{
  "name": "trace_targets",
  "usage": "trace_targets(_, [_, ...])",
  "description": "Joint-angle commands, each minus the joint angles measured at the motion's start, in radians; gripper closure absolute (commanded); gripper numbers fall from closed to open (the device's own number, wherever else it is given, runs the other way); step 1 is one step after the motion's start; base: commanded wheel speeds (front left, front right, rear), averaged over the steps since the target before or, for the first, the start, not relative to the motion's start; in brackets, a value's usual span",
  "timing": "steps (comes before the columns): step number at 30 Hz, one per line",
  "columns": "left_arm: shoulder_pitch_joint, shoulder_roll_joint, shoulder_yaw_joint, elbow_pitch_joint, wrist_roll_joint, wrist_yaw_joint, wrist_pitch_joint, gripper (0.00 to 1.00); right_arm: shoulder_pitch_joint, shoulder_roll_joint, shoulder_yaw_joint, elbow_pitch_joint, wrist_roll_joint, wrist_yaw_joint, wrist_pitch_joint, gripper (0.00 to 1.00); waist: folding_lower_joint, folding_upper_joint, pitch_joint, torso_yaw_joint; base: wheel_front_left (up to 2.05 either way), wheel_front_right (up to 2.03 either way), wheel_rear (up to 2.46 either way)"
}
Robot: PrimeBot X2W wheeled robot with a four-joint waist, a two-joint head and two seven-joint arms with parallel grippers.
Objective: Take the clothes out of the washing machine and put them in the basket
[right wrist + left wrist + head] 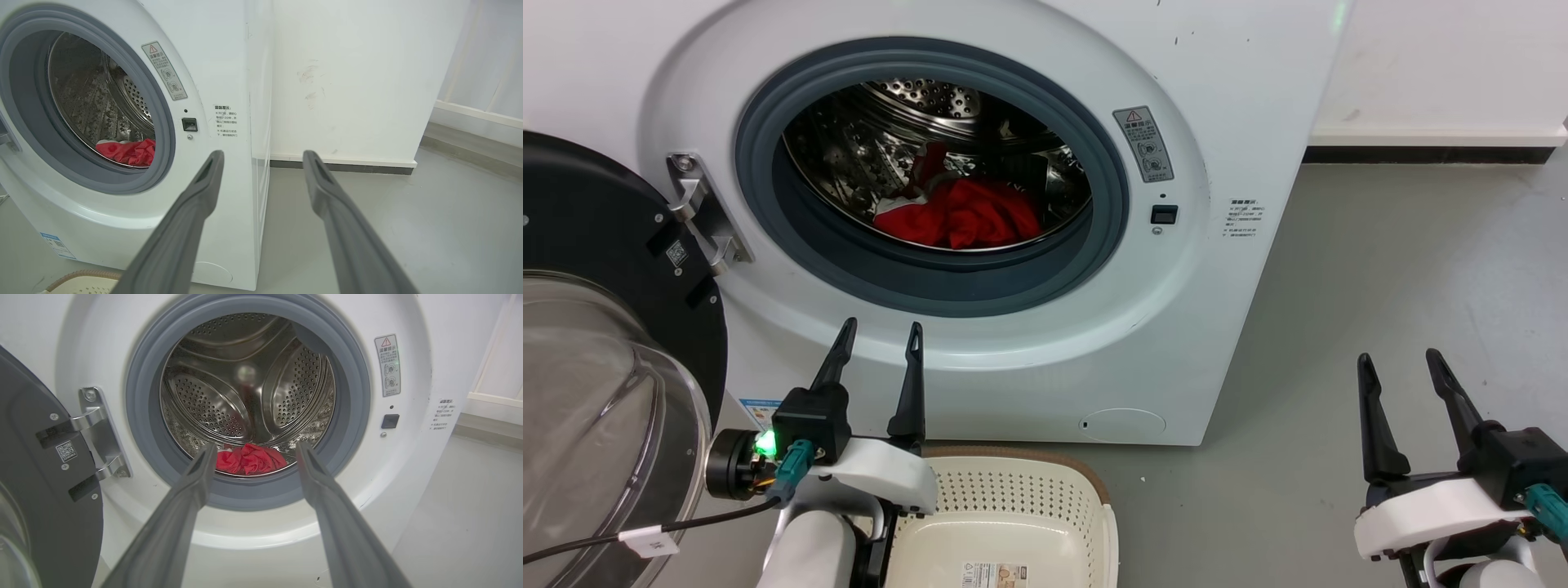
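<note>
My left tool (pixel 882 327) gapes empty before the washing machine (pixel 1241 98); my right tool (pixel 1396 357), also open and empty, sits aside. The clothes (pixel 960 214) lie low in the drum (pixel 923 96). I should clear the grey ring (pixel 931 287), dip, and pinch the heap's thick middle.
</note>
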Motion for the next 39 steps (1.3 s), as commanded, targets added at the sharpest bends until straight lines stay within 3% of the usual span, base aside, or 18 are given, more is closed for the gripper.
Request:
trace_targets(1, [-0.021, 0.0, -0.005, 0.003, 0.021, 0.003, -0.009, 0.0, 0.009, 0.001, -0.002, -0.004, -0.023, 0.0, -0.004, 0.0, -0.0001, 0.0, 0.0, 0.001, 0.0, 0.0, 0.0])
trace_targets(10, [-0.022, -0.008, -0.002, 0.022, 0.072, 0.005, -0.024, 0.0, 0.014, 0.001, 0.0, 0.001, -0.08, 0.0, -0.014, 0.0, -0.0001, 0.0, 0.0, 0.002, 0.0, 0.0, 0.0])
trace_targets(39, [-0.069, -0.022, 0.03, 0.068, 0.062, -0.004, -0.023, 0.0, -0.016, 0.001, 0.005, -0.01, -0.076, 0.0, -0.006, 0.0, -0.0001, 0.0, 0.03, -0.001, 0.0, 0.0, 0.0])
